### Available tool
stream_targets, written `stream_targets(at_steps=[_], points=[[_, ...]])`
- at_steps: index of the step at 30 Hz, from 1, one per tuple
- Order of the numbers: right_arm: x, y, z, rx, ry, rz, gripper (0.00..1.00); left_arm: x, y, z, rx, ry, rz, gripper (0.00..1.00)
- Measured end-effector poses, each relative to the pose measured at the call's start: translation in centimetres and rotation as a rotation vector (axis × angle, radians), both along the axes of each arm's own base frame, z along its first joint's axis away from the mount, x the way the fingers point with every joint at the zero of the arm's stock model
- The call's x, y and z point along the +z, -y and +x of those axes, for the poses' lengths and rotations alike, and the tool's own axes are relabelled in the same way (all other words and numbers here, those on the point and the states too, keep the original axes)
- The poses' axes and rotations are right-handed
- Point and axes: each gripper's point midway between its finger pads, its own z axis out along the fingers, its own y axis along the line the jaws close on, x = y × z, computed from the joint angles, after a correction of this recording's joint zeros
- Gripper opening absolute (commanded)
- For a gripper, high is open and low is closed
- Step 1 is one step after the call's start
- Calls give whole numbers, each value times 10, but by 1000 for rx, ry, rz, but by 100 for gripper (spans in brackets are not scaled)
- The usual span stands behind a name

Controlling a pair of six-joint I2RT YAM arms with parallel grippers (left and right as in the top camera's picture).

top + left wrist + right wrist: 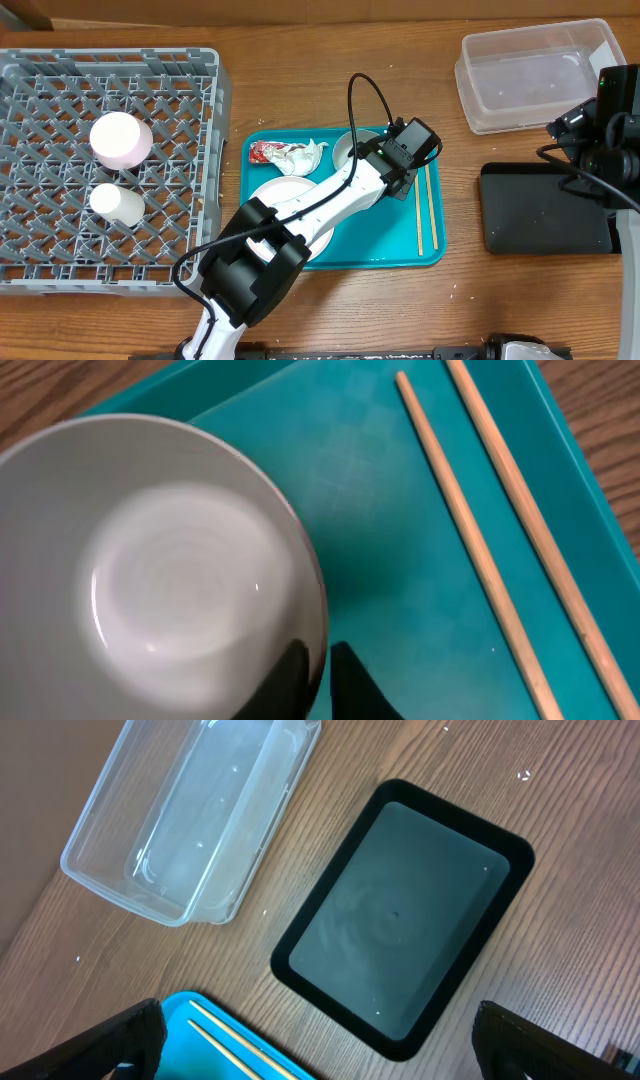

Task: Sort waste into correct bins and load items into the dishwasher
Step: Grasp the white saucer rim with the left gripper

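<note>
My left gripper (320, 672) reaches over the teal serving tray (400, 250) and is closing on the rim of the pale grey bowl (150, 560), one finger inside and one outside. The bowl (350, 148) sits at the tray's back. Two wooden chopsticks (426, 210) lie on the tray's right side, also in the left wrist view (480, 560). The red foil wrapper (264, 152) and white tissue (305, 156) lie at the tray's back left. A white plate (280, 190) shows partly under my arm. My right gripper (320, 1040) is open, high above the table.
The grey dish rack (190, 90) at left holds two white cup-like pieces (120, 138), (117, 203). The clear tub (540, 70) stands at back right, the black tray (545, 210) in front of it. Both are empty in the right wrist view.
</note>
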Motion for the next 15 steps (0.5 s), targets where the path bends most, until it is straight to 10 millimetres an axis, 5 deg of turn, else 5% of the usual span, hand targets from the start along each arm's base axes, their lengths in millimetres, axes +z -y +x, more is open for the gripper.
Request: stream_targets(at_steps=[8,15], points=[[0,0,0,0,1,0,99,-4,-1,-1,1,-3,1,25],[0,0,0,0,0,0,100,-9,-2,-5,-3,-17,3,23]])
